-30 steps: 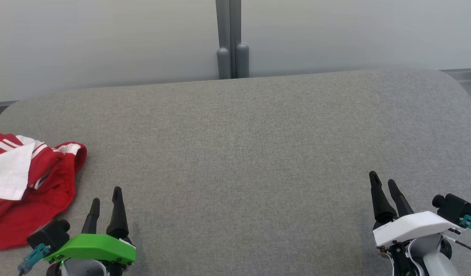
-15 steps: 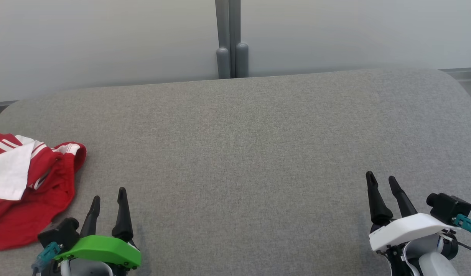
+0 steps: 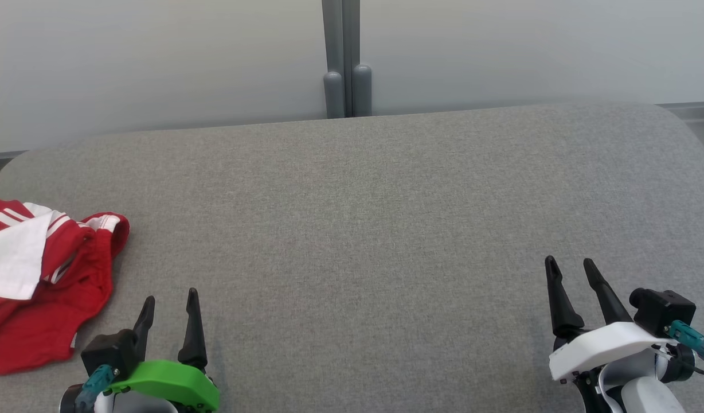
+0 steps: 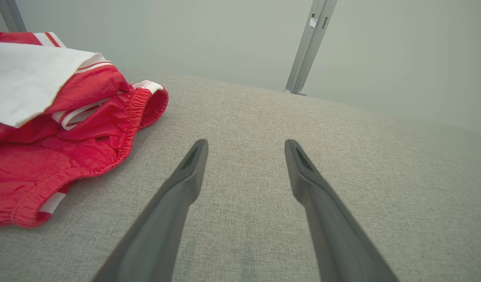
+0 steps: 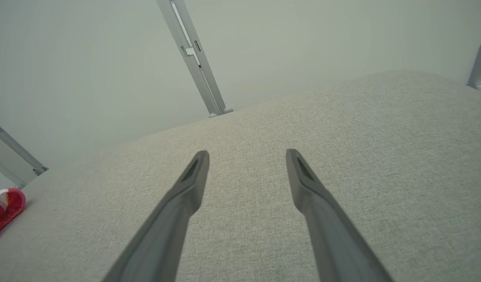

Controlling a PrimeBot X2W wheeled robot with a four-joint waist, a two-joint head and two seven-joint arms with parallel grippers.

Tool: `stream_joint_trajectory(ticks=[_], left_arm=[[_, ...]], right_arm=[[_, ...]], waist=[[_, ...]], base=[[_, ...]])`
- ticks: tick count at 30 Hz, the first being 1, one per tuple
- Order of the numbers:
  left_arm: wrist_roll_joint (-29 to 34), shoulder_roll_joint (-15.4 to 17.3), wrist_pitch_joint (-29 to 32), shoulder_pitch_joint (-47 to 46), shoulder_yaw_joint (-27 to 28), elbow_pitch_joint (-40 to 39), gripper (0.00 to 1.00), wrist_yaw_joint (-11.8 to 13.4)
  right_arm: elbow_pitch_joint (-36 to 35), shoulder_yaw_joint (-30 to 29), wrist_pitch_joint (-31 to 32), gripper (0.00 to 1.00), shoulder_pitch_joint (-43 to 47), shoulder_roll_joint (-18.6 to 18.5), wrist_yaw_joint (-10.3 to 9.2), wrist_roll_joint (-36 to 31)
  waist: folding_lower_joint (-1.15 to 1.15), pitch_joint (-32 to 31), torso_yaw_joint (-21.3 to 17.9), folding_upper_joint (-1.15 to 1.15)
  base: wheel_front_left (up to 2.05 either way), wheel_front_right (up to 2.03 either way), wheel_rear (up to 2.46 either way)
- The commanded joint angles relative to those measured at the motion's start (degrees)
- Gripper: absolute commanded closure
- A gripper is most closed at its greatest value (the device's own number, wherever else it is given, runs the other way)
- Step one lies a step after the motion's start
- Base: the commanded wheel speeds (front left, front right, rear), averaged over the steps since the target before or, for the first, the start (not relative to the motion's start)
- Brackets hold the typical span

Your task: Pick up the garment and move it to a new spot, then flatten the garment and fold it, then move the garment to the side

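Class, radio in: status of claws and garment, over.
Left claw open, right claw open, both empty. Red-and-white shorts crumpled far left, untouched. Nothing in between.

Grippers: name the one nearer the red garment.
The left gripper, with the green cover: the garment lies crumpled just beside it, untouched. The right gripper, white-covered, sits far across the grey surface.

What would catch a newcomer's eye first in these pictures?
The red and white garment lies crumpled at the left edge of the grey padded surface. The left gripper, with a green cover, is open just right of it; the right gripper, open too, is at the lower right.
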Motion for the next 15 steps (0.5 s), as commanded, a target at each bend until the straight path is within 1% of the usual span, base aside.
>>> stream_joint_trajectory(ticks=[1, 15], left_arm=[[1.6, 0.5, -0.5, 0.2, -0.2, -0.1, 0.0, 0.5], [8.6, 1.0, -2.4, 0.5, -1.1, -0.1, 0.0, 1.9]], right_arm=[[-0.5, -0.1, -0.6, 0.0, 0.2, -0.3, 0.01, -1.7], [-0.9, 0.0, -2.5, 0.0, 0.6, -0.1, 0.02, -9.6]], waist=[[0.0, 0.0, 0.0, 0.0], [0.0, 0.1, -0.2, 0.0]], base=[[0.0, 0.0, 0.0], [0.0, 0.0, 0.0]])
